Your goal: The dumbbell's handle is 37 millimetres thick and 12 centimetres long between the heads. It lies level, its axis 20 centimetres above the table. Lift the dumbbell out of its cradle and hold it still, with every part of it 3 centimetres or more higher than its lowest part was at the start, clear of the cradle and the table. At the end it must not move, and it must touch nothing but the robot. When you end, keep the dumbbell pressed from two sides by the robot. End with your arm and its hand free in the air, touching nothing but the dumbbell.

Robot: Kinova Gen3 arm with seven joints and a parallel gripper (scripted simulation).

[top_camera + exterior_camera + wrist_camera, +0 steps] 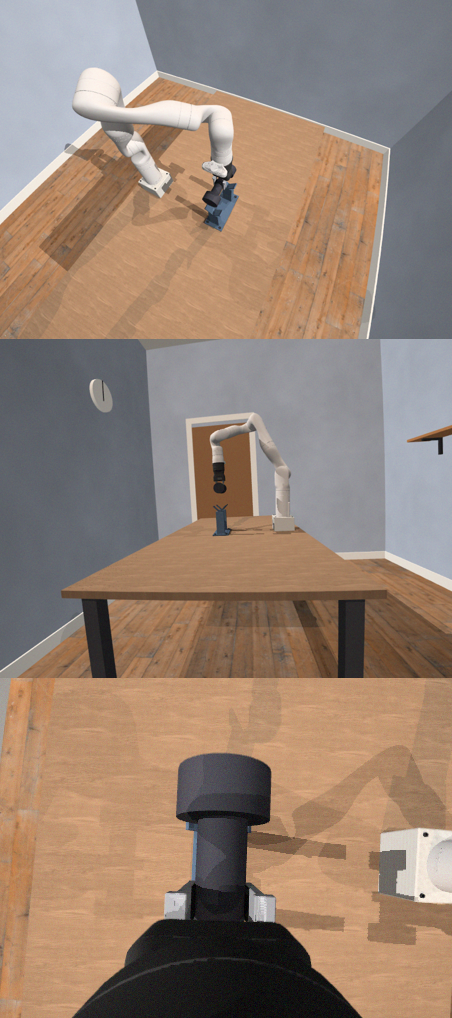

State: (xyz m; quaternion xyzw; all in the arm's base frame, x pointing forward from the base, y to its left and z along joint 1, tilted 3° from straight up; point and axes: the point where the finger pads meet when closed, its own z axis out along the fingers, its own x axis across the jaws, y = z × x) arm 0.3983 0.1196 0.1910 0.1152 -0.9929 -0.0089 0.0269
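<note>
Blue-grey walls enclose a wooden table [263, 222] [233, 565] [100, 853], with a brown door [222, 459] behind it and a round clock [102, 395] on the darker wall at the side. On the tabletop, the white arm [157, 113] [271, 450] rises from a pale block base [161, 191] [284, 524] [407, 864], bends over and points its gripper [219, 182] [219, 482] [219, 895] downward.

The fingers are closed on the dark dumbbell [218, 188] [219, 487] [221, 853], pinching its handle from two opposite sides, one finger on each flank. They stand apart by the handle's thickness, between the two heads. One head juts out well beyond the fingers in the wrist view; the other is hidden there, though part of it shows beyond the gripper from the top.

Below hangs open air, then the blue cradle [228, 211] [220, 522] [194, 855], standing on the table with its V-shaped supports apart from the dumbbell. The handle seems roughly level, though the nearly end-on exterior view makes any slight tilt hard to judge.
</note>
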